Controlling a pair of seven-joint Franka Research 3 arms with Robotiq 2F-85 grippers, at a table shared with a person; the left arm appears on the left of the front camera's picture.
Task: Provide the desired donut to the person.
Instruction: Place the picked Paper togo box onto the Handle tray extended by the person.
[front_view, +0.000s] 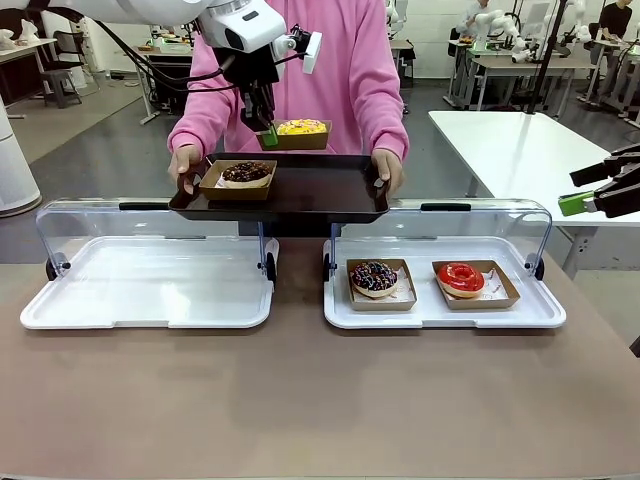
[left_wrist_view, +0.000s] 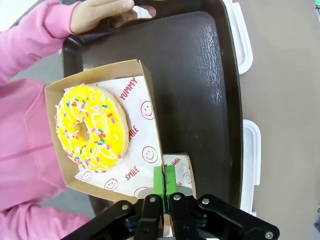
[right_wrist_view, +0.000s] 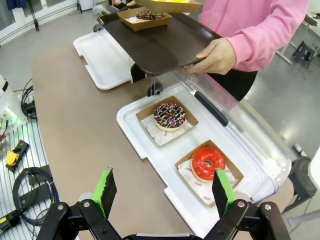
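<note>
L gripper (left_wrist_view: 164, 186) is pinched tight on the near wall of the yellow donut's box (left_wrist_view: 148, 100), green pads together on the cardboard lip; that box hangs over the dark tray (front_view: 330, 190) the person (front_view: 350, 70) holds out w/ both hands. From the front view the box sits above the tray's far edge, just behind the choc donut box (front_view: 240, 180) already resting on the tray's left side.

Key relation: tray surface is directly below and slightly toward the robot from the carried box, so the coming move looks like a short drop, then let go. Box's long axis runs roughly across the tray, parallel to the other box. L arm is the one on the job; R gripper (right_wrist_view: 165, 192) is well off to the side, fingers spread wide w/ nothing between them, looking down at the display case (right_wrist_view: 150, 160) w/ a sprinkled choc donut (right_wrist_view: 169, 116) and a red-glazed one (right_wrist_view: 208, 163).

The yellow donut (left_wrist_view: 91, 127): bright yellow icing, multicolour sprinkles, white drizzle, lying flat on smiley-print paper reading "YUMMY" and "SMILE". Box looks level, not tipping, though gripped by one wall only — prob. some sag risk.
</note>
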